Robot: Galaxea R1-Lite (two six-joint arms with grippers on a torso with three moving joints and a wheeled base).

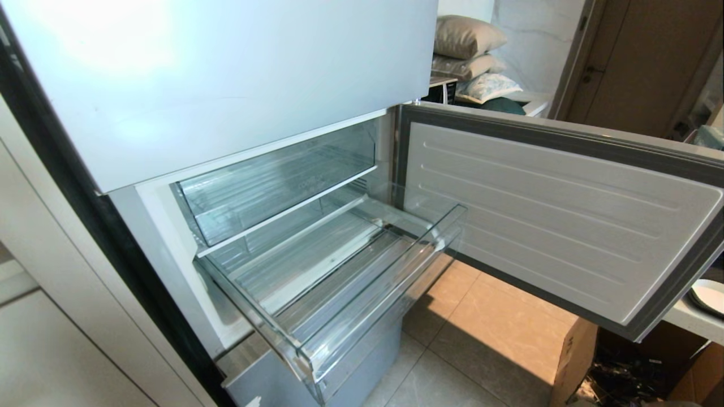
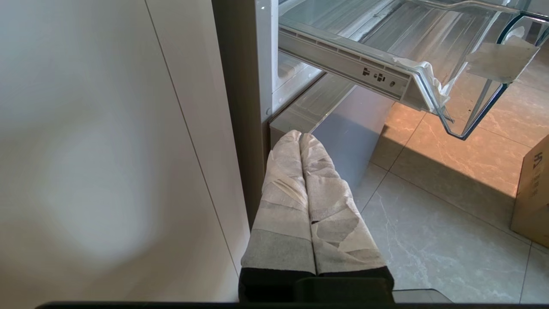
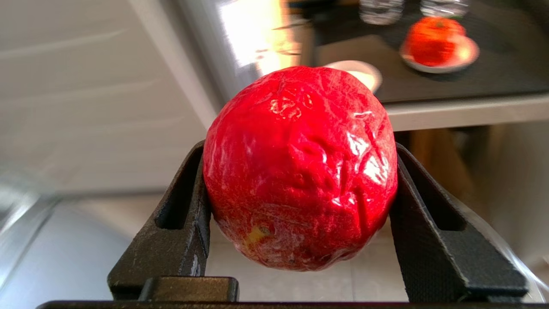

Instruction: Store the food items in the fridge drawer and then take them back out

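Note:
The fridge drawer (image 1: 384,294) is pulled out and holds nothing; its clear front corner (image 2: 472,107) also shows in the left wrist view. In the right wrist view my right gripper (image 3: 300,148) is shut on a shiny red apple (image 3: 300,180), held in the air between the black fingers (image 3: 180,214). Behind it, the orange-red fruit (image 3: 433,40) rests on a small plate on a dark counter. My left gripper (image 2: 300,136) is shut and empty, its wrapped fingers hanging low beside the fridge's bottom edge, below the drawer. Neither arm shows in the head view.
A smaller clear compartment (image 1: 271,181) sits above the drawer. The fridge door (image 1: 554,215) stands open to the right. A cardboard box (image 1: 571,356) is on the tiled floor below it. An empty white plate (image 3: 356,73) lies on the counter, and a pale cabinet panel (image 2: 107,150) is to the left.

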